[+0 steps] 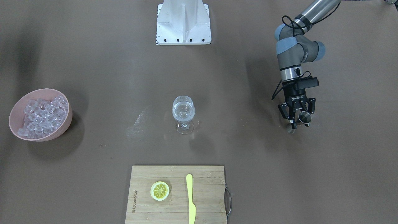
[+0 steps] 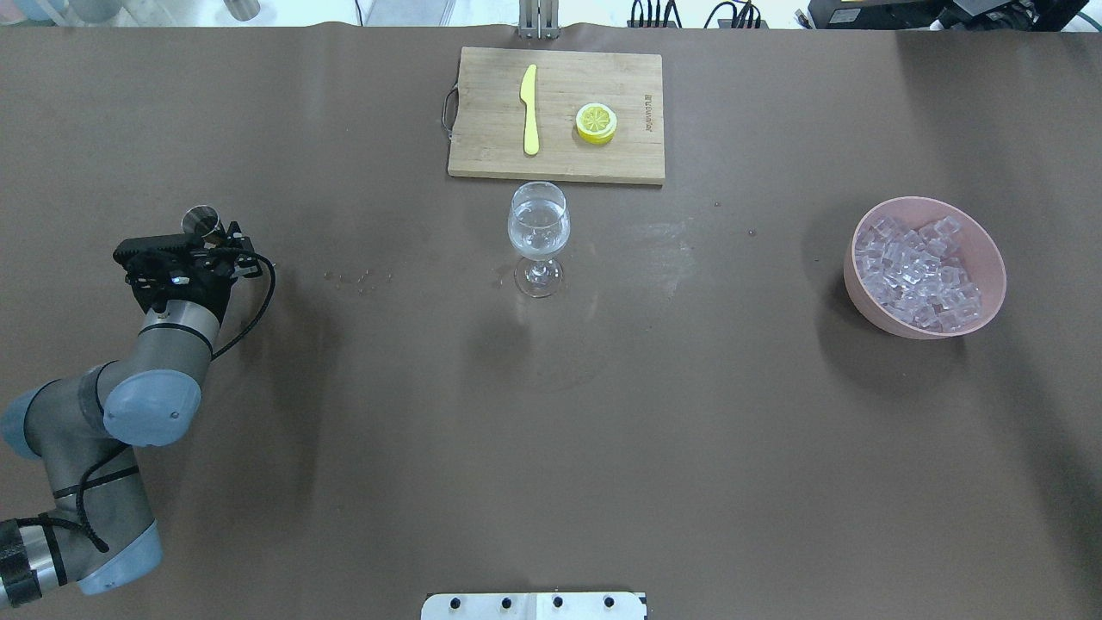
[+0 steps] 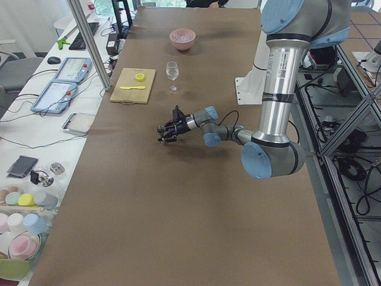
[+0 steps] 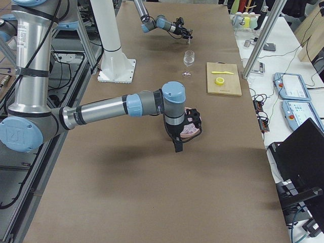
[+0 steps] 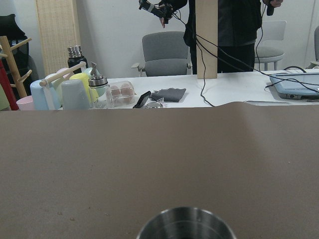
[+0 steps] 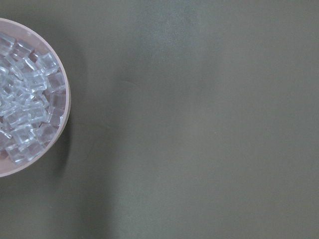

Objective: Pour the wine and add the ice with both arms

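The left gripper (image 1: 298, 121) is closing around a small, shiny steel measuring cup (image 1: 304, 117), one black finger on each side of it. The cup stands upright with its open mouth up, and its rim fills the bottom edge of the left wrist view. Whether its base touches the brown table (image 1: 93, 62) or hangs just above it is hard to tell from these angles. Gripper and cup are well apart from the stemmed clear wine glass (image 1: 183, 113), off to the robot's left of it.

The glass stands upright near the middle of the table, and the clear, colourless wine (image 1: 183, 112) sits in the lower part of its bowl. A pale wet smear (image 1: 136, 124) marks the table just beside the glass, on the robot's right of it.

The small, clear, frosty ice cubes (image 1: 43, 116) are heaped in a round pink bowl (image 1: 67, 124) far out on the robot's right. The right gripper (image 4: 180, 139) hangs beside that bowl, pointing down. It shows only in the side view, with its fingers wide open. Its wrist camera catches the bowl at the left edge.

Beyond the glass lies a bamboo cutting board (image 1: 208, 199) with a round yellow lemon slice (image 1: 160, 190) and a yellow plastic knife (image 1: 190, 199).
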